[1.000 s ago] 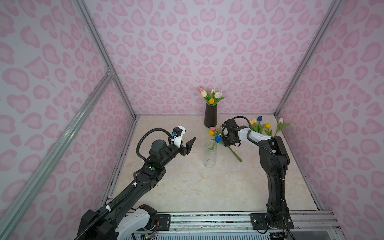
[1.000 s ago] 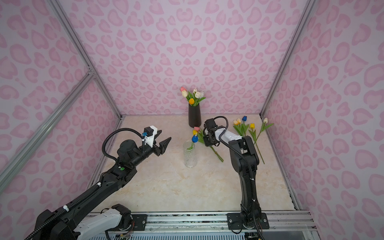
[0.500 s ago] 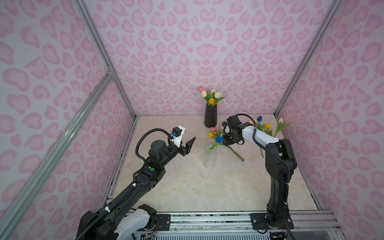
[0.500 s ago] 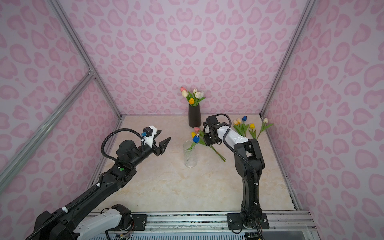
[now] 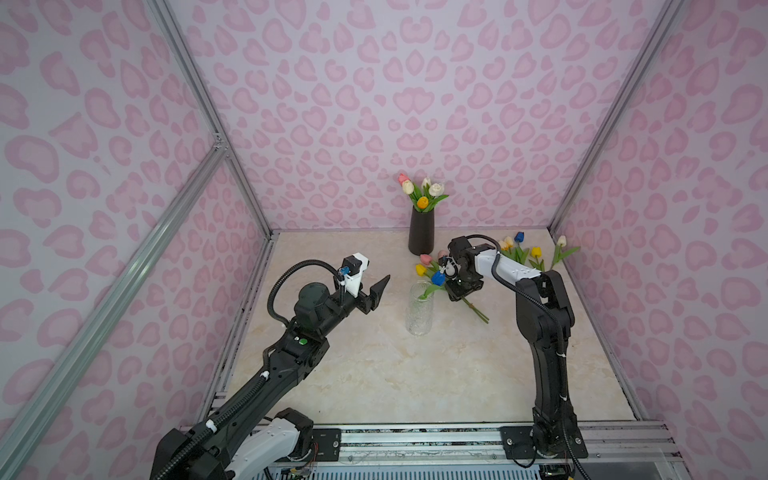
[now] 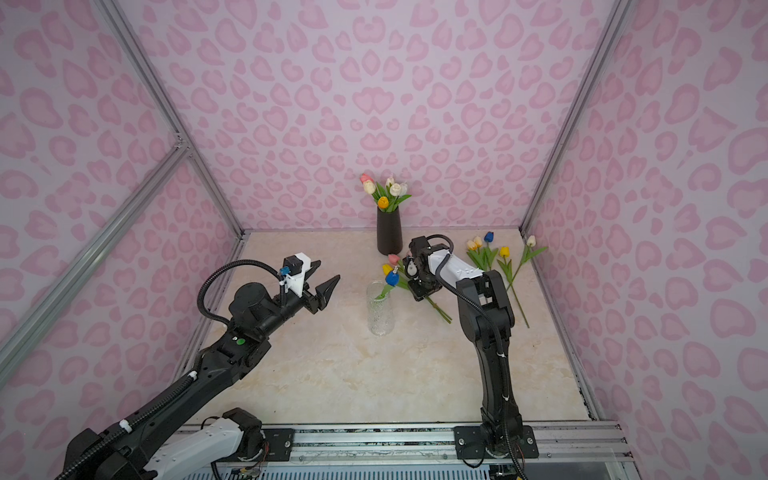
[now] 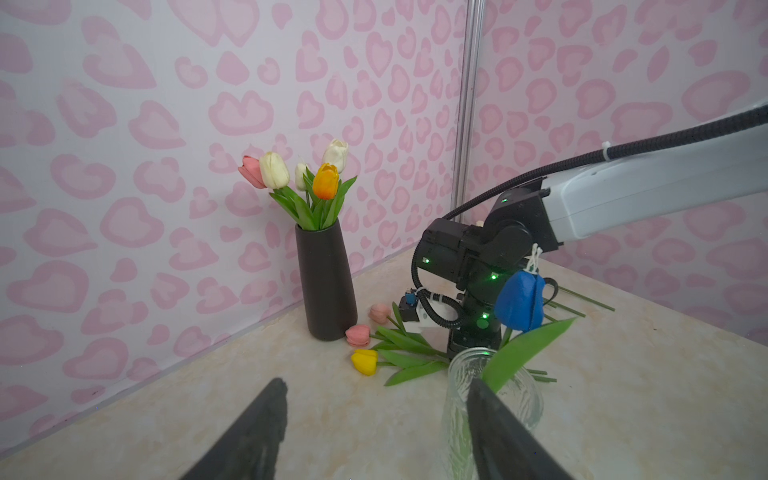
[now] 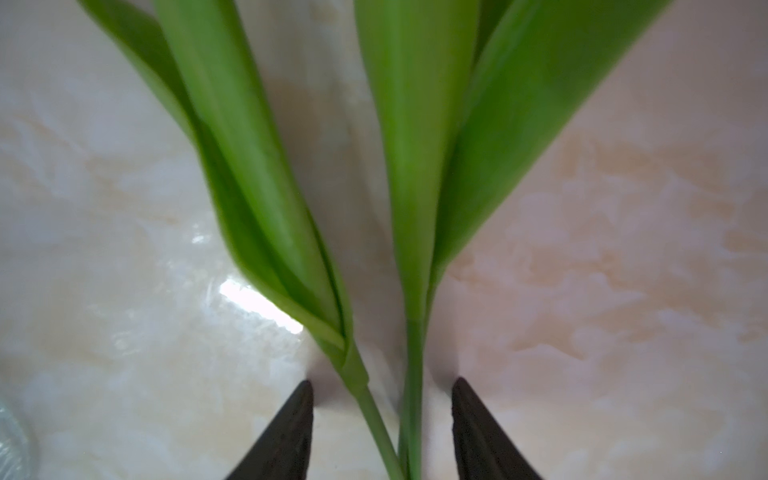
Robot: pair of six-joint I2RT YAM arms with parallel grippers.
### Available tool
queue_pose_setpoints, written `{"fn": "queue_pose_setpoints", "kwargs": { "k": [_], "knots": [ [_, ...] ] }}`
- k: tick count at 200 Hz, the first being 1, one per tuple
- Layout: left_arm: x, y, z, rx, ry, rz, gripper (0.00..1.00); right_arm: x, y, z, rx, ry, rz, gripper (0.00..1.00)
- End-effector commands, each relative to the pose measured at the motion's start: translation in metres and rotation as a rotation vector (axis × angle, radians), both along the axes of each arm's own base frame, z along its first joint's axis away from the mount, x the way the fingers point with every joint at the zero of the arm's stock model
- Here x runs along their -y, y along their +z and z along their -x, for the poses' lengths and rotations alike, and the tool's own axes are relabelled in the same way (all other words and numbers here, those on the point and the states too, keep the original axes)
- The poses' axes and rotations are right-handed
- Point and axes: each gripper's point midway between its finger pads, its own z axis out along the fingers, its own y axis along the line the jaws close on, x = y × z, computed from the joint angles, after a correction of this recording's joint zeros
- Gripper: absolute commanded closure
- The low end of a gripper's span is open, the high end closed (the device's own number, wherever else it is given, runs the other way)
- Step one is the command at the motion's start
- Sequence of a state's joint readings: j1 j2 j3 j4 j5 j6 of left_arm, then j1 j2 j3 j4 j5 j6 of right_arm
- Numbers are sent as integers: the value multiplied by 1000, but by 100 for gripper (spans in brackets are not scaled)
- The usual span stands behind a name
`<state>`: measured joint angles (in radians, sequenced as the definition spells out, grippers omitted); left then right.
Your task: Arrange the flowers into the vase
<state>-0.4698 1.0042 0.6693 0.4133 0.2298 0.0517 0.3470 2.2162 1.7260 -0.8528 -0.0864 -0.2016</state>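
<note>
A clear glass vase (image 5: 419, 309) (image 6: 380, 309) (image 7: 490, 399) stands mid-table with one blue tulip (image 5: 437, 277) (image 6: 391, 277) (image 7: 519, 301) leaning in it. Pink and yellow flowers (image 5: 422, 266) (image 6: 390, 264) (image 7: 365, 361) lie on the table just behind it. My right gripper (image 5: 459, 293) (image 6: 422, 293) (image 8: 382, 384) points down over their stems. It is open, with two green stems (image 8: 374, 411) between the fingers and a gap on each side. My left gripper (image 5: 380, 286) (image 6: 328, 271) (image 7: 376, 382) hovers open and empty to the left of the glass vase.
A black vase (image 5: 421, 230) (image 6: 389, 230) (image 7: 326, 282) holding several tulips stands at the back wall. More loose tulips (image 5: 519, 251) (image 6: 490, 253) lie at the back right, near the wall. Pink patterned walls close in three sides.
The right arm's elbow has swung right and its gripper has dropped onto the loose stems, jaws wider than a second ago. The blue tulip and the left arm have not moved.
</note>
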Motion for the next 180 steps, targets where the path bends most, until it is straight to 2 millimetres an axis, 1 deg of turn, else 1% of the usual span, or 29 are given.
{"fn": "queue_pose_setpoints", "kwargs": {
  "k": [1, 10, 19, 36, 54, 70, 87, 100, 104, 120, 134, 145, 164, 165, 170, 173, 176, 178, 180],
  "knots": [
    [-2, 4, 1, 18, 6, 0, 30, 14, -8, 8, -46, -14, 66, 58],
    [-2, 4, 2, 18, 7, 1, 30, 13, -10, 11, -66, -18, 45, 63],
    [-3, 4, 2, 20, 9, 1, 30, 11, -10, 14, -82, -29, 16, 72],
    [-3, 3, 2, 20, 11, 0, 30, 20, -9, 11, -62, -75, 37, 84],
    [-2, 3, 2, 20, 8, 0, 30, 26, -10, 11, -64, -92, 57, 88],
    [-2, 5, 2, 23, 8, 0, 30, 25, -5, 10, -49, -97, 45, 91],
    [-3, 7, 2, 28, 13, -2, 30, 25, 10, 7, -4, -108, 20, 95],
    [-6, 9, 3, 39, 22, 1, 30, 29, 27, 3, 41, -128, 4, 99],
    [-6, 9, 3, 40, 26, 0, 30, 29, 34, 2, 58, -132, -4, 100],
    [-9, 10, 3, 46, 36, 4, 30, 34, 61, -2, 129, -159, -42, 100],
    [-11, 11, 3, 52, 51, 8, 30, 39, 94, -8, 222, -195, -87, 100],
    [-13, 12, 1, 53, 66, 12, 30, 37, 122, -10, 293, -204, -149, 100],
    [-15, 13, 0, 61, 79, 19, 30, 29, 183, -10, 462, -213, -283, 100],
    [-15, 13, 0, 60, 79, 18, 30, 29, 183, -10, 462, -213, -283, 100],
    [-16, 14, 0, 63, 83, 20, 30, 23, 205, -9, 525, -201, -342, 100],
    [-16, 14, 0, 64, 83, 21, 30, 22, 210, -10, 542, -198, -357, 100],
    [-16, 14, -1, 66, 85, 21, 30, 19, 227, -9, 586, -190, -392, 100],
    [-16, 14, -1, 66, 86, 20, 30, 19, 226, -6, 590, -188, -404, 100],
    [-16, 15, -1, 67, 87, 21, 30, 17, 231, -4, 606, -185, -424, 100]
  ]
}}
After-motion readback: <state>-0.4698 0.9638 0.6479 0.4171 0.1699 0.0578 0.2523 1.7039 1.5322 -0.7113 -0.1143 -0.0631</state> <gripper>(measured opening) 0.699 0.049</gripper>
